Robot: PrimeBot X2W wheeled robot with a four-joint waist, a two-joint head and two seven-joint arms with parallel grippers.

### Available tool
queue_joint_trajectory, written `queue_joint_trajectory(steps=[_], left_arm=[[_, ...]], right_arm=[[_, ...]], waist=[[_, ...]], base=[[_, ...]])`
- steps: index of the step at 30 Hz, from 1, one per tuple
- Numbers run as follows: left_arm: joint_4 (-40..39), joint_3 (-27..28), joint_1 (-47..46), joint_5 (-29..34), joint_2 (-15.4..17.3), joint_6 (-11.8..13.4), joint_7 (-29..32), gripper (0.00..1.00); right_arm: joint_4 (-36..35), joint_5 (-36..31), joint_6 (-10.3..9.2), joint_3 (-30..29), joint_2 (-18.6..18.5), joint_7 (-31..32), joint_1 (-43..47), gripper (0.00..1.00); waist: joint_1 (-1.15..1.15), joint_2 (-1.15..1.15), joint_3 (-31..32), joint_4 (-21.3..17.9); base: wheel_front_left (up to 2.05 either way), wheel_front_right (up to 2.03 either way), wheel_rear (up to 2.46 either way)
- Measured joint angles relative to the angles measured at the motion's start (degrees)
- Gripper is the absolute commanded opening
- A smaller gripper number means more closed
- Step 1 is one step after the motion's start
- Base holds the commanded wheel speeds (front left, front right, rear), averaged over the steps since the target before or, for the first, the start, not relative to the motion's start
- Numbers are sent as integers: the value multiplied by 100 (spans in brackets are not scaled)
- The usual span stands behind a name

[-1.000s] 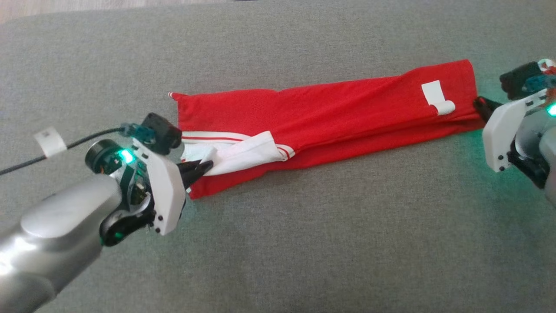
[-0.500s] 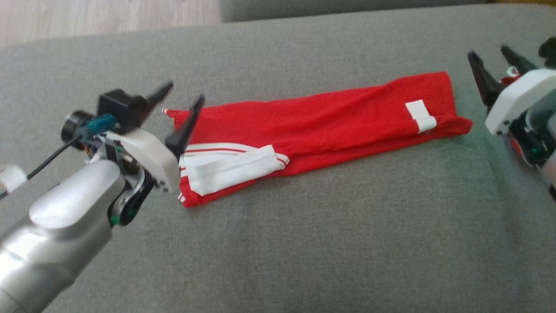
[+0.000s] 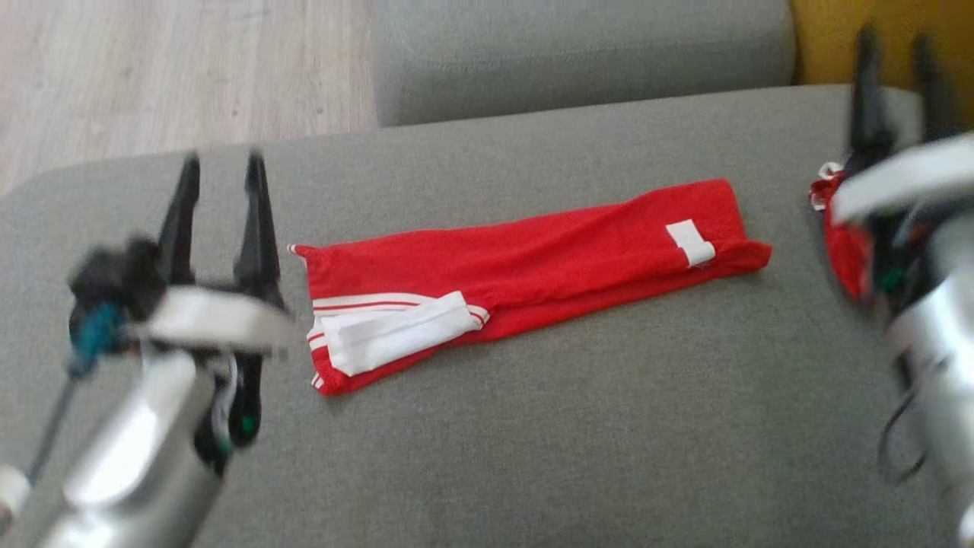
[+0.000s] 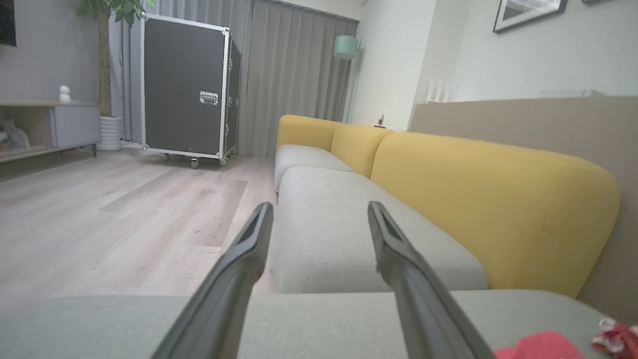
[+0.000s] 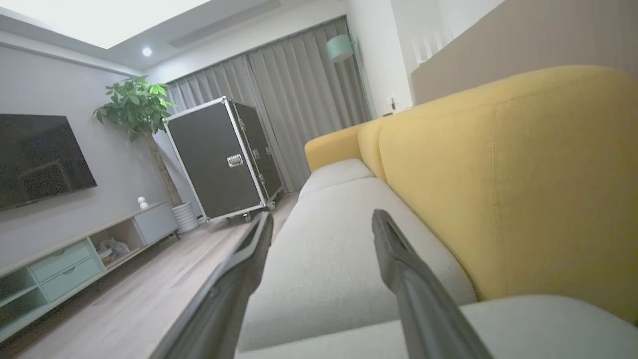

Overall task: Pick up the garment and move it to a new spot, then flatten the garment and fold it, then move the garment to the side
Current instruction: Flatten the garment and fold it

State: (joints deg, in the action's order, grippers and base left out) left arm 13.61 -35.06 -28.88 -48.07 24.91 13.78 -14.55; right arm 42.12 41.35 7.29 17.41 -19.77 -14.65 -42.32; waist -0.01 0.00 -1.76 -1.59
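Standing wide apart, the two dark fingers of the left gripper point(image 3: 222, 169) point up the head view and hold nothing. They hover above the grey sofa seat point(image 3: 533, 457), just left of the garment point(image 3: 533, 266) without touching it. The right gripper point(image 3: 892, 46) is spread just as wide and also holds nothing. It is raised at the far right, well apart from the garment's right end. Both arms are blurred in the head view. Each wrist view shows its own fingers parted, with only the sofa and the room between them.

The garment lies across the middle of the seat as a long, narrow, folded red strip, its right end slightly farther back than its left. White trim point(image 3: 396, 331) with thin red stripes is folded over its left end, and a small white label point(image 3: 690, 242) sits near its right end. The cloth looks soft and thin, with shallow creases along its length.

A small red bundle point(image 3: 841, 228) with a bit of white on it lies on the seat beside the right arm. The seat fabric is a coarse grey weave. Behind it are a pale wooden floor point(image 3: 152, 68) and a rounded yellow backrest point(image 4: 488, 199). Farther off stand a black metal-edged case point(image 4: 184, 89) on casters, grey curtains point(image 4: 294, 75) and a potted plant point(image 5: 134, 104).
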Motion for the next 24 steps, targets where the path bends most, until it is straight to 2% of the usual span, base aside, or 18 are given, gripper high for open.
queue_joint_trajectory(steps=[4, 5, 6, 11, 16, 24], left_arm=[[-92, 452, 948, 828, -213, 34, -8, 100], [-92, 452, 948, 828, -213, 34, -8, 100], [-112, 594, 1140, 959, -322, 25, -8, 100], [-71, 1121, 1813, 1512, -875, -358, -8, 100], [111, 1683, 2401, 2013, -1245, -703, -7, 100], [129, 2264, 2402, 2696, -1733, -1271, -8, 100]], right_arm=[[-593, -1181, 0, -879, 759, 1, 1301, 100], [-593, -1181, 0, -879, 759, 1, 1301, 100], [-712, -1440, 0, -1051, 932, 1, 1575, 100], [-1179, -2249, 0, -1564, 1493, 1, 2488, 100], [-1429, -2260, 0, -1581, 1647, 1, 3004, 100], [-1515, -2282, 0, -1708, 1669, 1, 3094, 100]], waist=[[0, 0, 129, -49], [0, 0, 129, -49], [0, 0, 143, -52], [0, 0, 213, -42], [1, 0, 204, -40], [1, 0, 54, 107]], base=[[0, 0, 0], [0, 0, 0], [0, 0, 0], [0, 0, 0], [0, 0, 0], [0, 0, 0]])
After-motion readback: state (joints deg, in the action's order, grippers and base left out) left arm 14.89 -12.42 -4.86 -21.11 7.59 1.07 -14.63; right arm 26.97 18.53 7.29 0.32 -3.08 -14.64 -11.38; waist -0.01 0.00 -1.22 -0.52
